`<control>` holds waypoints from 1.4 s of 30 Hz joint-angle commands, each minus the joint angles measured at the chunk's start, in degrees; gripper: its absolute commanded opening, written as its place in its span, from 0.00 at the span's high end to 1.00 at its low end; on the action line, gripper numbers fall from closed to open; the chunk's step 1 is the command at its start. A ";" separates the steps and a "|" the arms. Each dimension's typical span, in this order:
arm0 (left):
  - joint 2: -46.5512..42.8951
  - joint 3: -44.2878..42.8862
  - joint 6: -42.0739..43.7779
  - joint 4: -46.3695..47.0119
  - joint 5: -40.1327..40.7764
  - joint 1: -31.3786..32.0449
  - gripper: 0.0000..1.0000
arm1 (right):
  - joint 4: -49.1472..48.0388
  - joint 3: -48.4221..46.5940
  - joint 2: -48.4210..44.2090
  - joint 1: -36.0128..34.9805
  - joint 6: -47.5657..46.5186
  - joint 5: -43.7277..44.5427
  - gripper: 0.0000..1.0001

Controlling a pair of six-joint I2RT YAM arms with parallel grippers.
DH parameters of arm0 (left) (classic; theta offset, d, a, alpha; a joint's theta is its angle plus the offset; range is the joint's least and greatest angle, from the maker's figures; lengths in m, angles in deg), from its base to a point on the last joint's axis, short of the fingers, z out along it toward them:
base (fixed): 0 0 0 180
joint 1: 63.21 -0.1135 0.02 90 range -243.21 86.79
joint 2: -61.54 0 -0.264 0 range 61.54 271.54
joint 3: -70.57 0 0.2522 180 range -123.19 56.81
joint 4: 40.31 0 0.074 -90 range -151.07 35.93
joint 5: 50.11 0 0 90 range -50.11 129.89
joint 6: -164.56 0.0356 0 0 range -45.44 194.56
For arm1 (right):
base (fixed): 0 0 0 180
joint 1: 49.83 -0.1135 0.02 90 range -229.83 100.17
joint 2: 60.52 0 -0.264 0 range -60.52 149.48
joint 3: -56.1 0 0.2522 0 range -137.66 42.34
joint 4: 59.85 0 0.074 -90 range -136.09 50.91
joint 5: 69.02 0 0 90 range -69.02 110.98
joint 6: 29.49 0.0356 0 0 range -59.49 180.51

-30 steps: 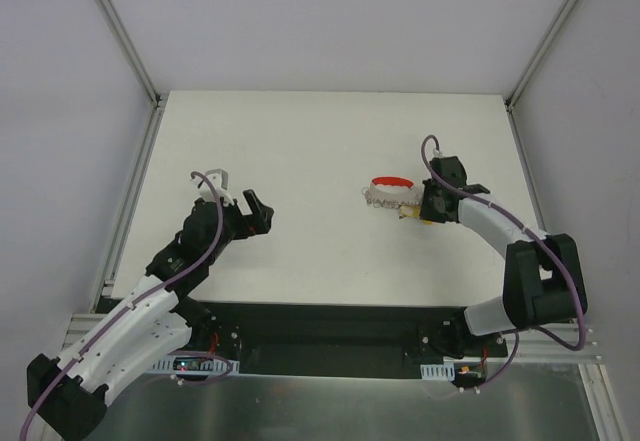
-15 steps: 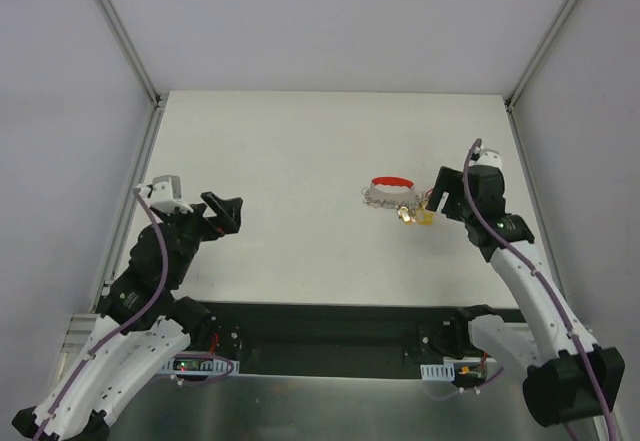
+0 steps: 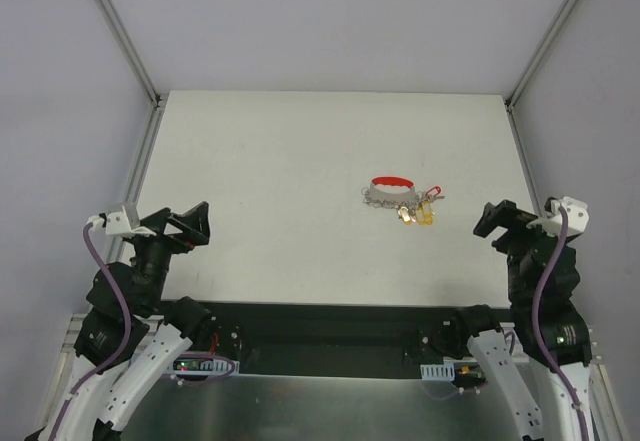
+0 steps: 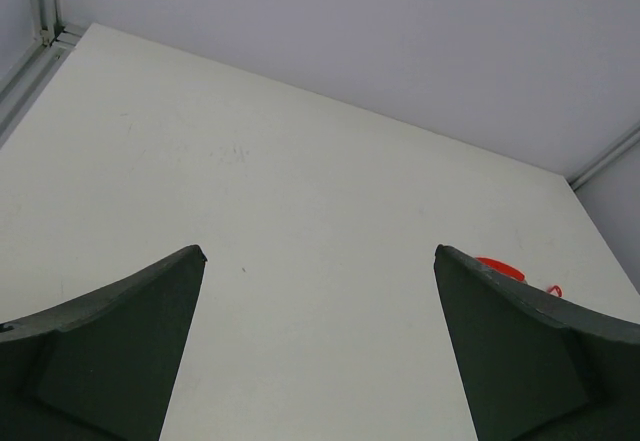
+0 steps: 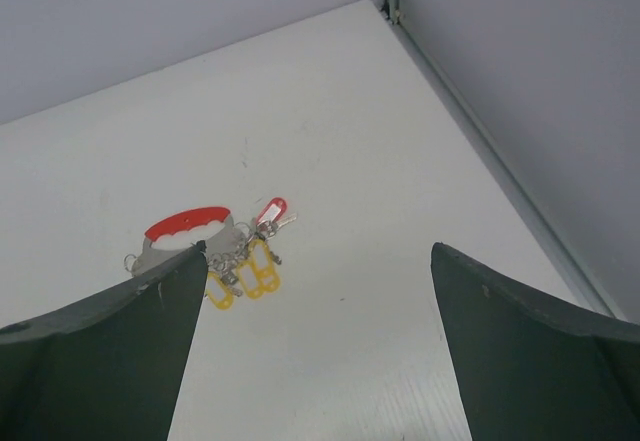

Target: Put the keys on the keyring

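The keyring (image 3: pixel 388 195), a silver ring-and-chain bunch with a red curved band, lies right of the table's centre. The yellow-headed keys (image 3: pixel 421 216) lie against its right side, and a small red tag (image 3: pixel 435 193) sits beside them. The right wrist view shows the keyring (image 5: pixel 187 225), the keys (image 5: pixel 250 273) and the red tag (image 5: pixel 270 209) bunched together. I cannot tell whether the keys are threaded on. My right gripper (image 3: pixel 493 221) is open and empty, raised near the right front edge, well clear of them. My left gripper (image 3: pixel 188 225) is open and empty at the left front. Its wrist view shows open fingers (image 4: pixel 120 321) and the red band (image 4: pixel 500 265).
Grey walls and aluminium frame posts (image 3: pixel 135 61) enclose the white table (image 3: pixel 300 141). A metal rail (image 5: pixel 480 151) runs along the table's right edge near my right gripper (image 5: pixel 318 251). The arm bases stand on the black strip (image 3: pixel 320 336) at the near edge.
My right gripper opened and let go of the keys beside the keyring, then drew back and up toward the near right. The left arm also withdrew toward the near left, still open.
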 commanded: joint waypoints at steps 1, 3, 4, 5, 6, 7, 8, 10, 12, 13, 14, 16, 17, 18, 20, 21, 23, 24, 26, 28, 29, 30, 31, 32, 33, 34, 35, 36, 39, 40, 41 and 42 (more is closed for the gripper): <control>-2.96 0.04 2.64 -0.35 1.14 -0.31 0.01 | 2.39 0.28 -6.49 0.23 -4.08 5.33 0.04; -4.46 1.44 2.55 -0.34 3.86 -0.39 0.01 | 0.28 4.05 -11.06 0.23 -4.96 5.77 0.04; -4.72 1.80 2.81 -0.34 4.74 -0.39 0.01 | -0.42 5.46 -12.47 0.23 -4.79 6.12 0.04; -5.16 2.07 3.07 -0.43 5.44 -0.39 0.01 | -1.39 8.08 -14.05 0.23 -4.09 6.04 0.04; -5.25 2.24 3.42 -0.43 5.36 -0.39 0.01 | -1.83 9.06 -16.41 0.23 -3.74 6.03 0.04; -5.43 2.42 3.69 -0.43 5.28 -0.39 0.01 | -2.10 9.51 -17.30 0.23 -3.39 5.95 0.04; -5.69 2.59 3.69 -0.52 5.19 -0.48 0.01 | -2.71 9.51 -17.84 0.23 -3.38 5.95 0.04; -5.69 2.77 4.13 -0.43 4.75 -0.66 0.01 | -3.24 9.69 -18.10 0.23 -3.65 6.21 0.04; -5.52 3.12 4.39 -0.43 4.84 -1.18 0.01 | -2.80 9.60 -17.58 0.23 -2.60 5.86 0.04; -5.34 3.30 4.48 -0.43 4.92 -1.45 0.01 | -2.71 9.60 -17.40 0.23 -2.24 4.64 0.04; -5.17 3.47 4.57 -0.43 5.01 -1.80 0.01 | -2.63 9.60 -17.14 0.14 -1.98 4.11 0.04; -4.81 3.65 4.75 -0.43 5.63 -2.06 0.01 | -2.71 9.43 -16.26 0.23 -1.71 4.62 0.04; -4.46 3.65 4.83 -0.43 5.71 -2.32 0.01 | -2.71 9.25 -16.00 0.32 -1.80 5.24 0.04; -4.29 3.74 4.83 -0.35 5.72 -2.41 0.01 | -2.71 9.08 -15.82 0.23 -1.97 6.20 0.04; -3.76 3.74 4.84 -0.43 5.28 -2.59 0.01 | -2.89 8.81 -15.56 0.23 -2.50 6.74 0.04; -3.50 3.65 5.18 -0.43 4.93 -2.85 0.01 | -2.98 8.98 -15.64 0.23 -2.76 6.91 0.04; -2.79 3.47 5.19 -0.43 3.96 -3.03 0.01 | -3.15 9.07 -15.82 0.23 -3.03 7.00 0.04; -2.62 3.30 5.19 -0.43 3.44 -3.47 0.01 | -3.15 9.16 -15.82 0.23 -3.03 7.09 0.04; -2.53 3.12 5.10 -0.43 1.42 -3.91 0.01 | -3.15 9.16 -16.17 0.23 -3.38 7.09 0.04; -2.61 3.03 4.84 -0.43 0.45 -4.87 0.01 | -2.89 9.25 -16.52 0.32 -3.65 7.61 0.04; -2.53 3.03 4.57 -0.43 -0.08 -5.31 0.01 | -2.80 9.16 -16.96 0.23 -3.99 7.96 0.04; -2.44 3.03 4.40 -0.43 -0.35 -5.58 0.01 | -2.71 9.34 -17.22 0.23 -4.08 8.58 0.04; -2.18 3.03 4.31 -0.43 -0.52 -6.19 0.01 | -2.63 9.42 -17.40 0.23 -4.26 8.93 0.04; -1.83 3.03 4.31 -0.43 -0.96 -6.46 0.01 | -2.54 9.43 -17.49 0.23 -4.44 9.20 0.04; -1.74 3.03 4.13 -0.52 -1.22 -6.63 0.01 | -2.54 9.34 -17.49 0.23 -4.52 9.63 0.04; -1.39 3.03 4.04 -0.43 -1.40 -7.07 0.01 | -2.54 9.42 -17.58 0.23 -4.61 9.73 0.04; -1.30 2.95 3.96 -0.35 -1.66 -7.25 0.01 | -2.45 9.34 -17.49 0.23 -4.79 9.81 0.04; -1.04 2.95 3.78 -0.34 -2.19 -7.42 0.01 | -2.36 9.25 -17.32 0.23 -4.70 9.90 0.04; -0.42 2.86 3.34 -0.26 -3.07 -8.30 0.01 | -2.27 9.43 -17.40 0.23 -4.87 9.90 0.04; -0.33 2.86 3.25 -0.26 -3.33 -8.57 0.01 | -2.27 9.51 -17.40 0.23 -4.96 10.08 0.04; -0.24 2.95 3.17 -0.08 -3.60 -9.09 0.01 | -2.19 9.43 -17.31 0.32 -5.05 10.16 0.04; -0.24 2.95 3.08 -0.08 -4.12 -9.44 0.01 | -2.27 9.51 -17.31 0.23 -5.05 10.08 0.04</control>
